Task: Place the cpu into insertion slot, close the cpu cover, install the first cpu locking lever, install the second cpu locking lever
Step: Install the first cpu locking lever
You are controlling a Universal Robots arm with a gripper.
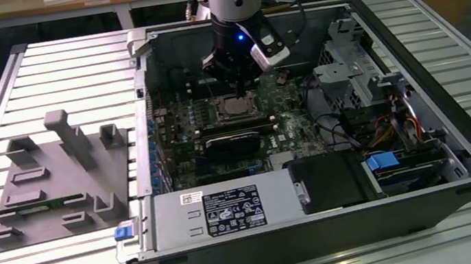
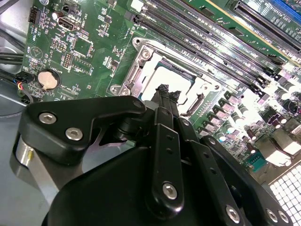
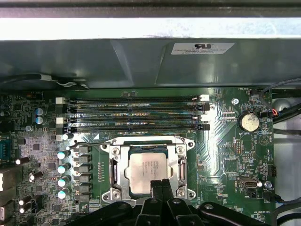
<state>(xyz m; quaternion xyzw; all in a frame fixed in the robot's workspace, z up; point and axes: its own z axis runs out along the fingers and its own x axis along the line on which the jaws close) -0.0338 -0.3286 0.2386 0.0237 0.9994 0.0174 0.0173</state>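
Observation:
The cpu (image 3: 146, 170), a silver-topped square chip, lies in the insertion slot (image 3: 115, 194) on the green motherboard; it also shows in the exterior view (image 1: 234, 108). The silvery cpu cover (image 3: 181, 165) lies flat as a frame around the chip. A thin metal lever (image 3: 89, 143) runs out from the socket's corner by the memory slots. My gripper (image 3: 162, 184) hangs just over the chip's edge with its two black fingers (image 2: 162, 101) pressed together and nothing between them. In the exterior view the gripper (image 1: 235, 94) stands straight above the socket inside the open case.
Long black memory slots (image 3: 131, 113) run beside the socket, with a coin battery (image 3: 248, 122) further along. A black card (image 1: 232, 141), a silver power supply (image 1: 219, 210) and cable bundles (image 1: 383, 125) crowd the case. A grey fixture (image 1: 57, 178) sits on the exterior view's left.

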